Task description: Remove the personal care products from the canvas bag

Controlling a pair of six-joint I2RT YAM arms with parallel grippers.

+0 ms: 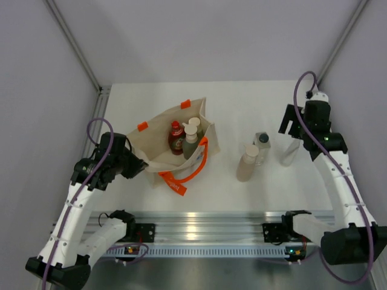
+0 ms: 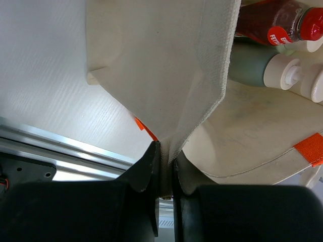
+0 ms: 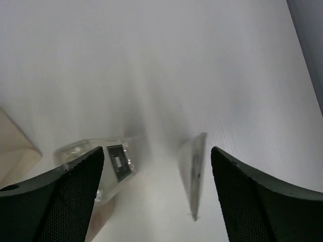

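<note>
The beige canvas bag (image 1: 163, 145) with orange handles stands open left of centre. Inside it are a red-capped bottle (image 1: 176, 138), a grey-green bottle (image 1: 190, 145) and another white cap (image 1: 193, 124). My left gripper (image 1: 140, 164) is shut on the bag's near rim (image 2: 202, 101); the left wrist view shows the red bottle (image 2: 272, 22) and the grey-green bottle (image 2: 252, 68) inside. On the table stand a tan bottle (image 1: 247, 163), a clear dark-capped bottle (image 1: 262, 148) and a pale flat tube (image 1: 290, 152). My right gripper (image 1: 291, 124) is open and empty above the tube (image 3: 194, 174).
The table (image 1: 254, 103) is white, with a metal rail (image 1: 205, 220) along its near edge. An orange handle loop (image 1: 193, 169) lies in front of the bag. The clear bottle (image 3: 108, 164) shows by the right gripper's left finger.
</note>
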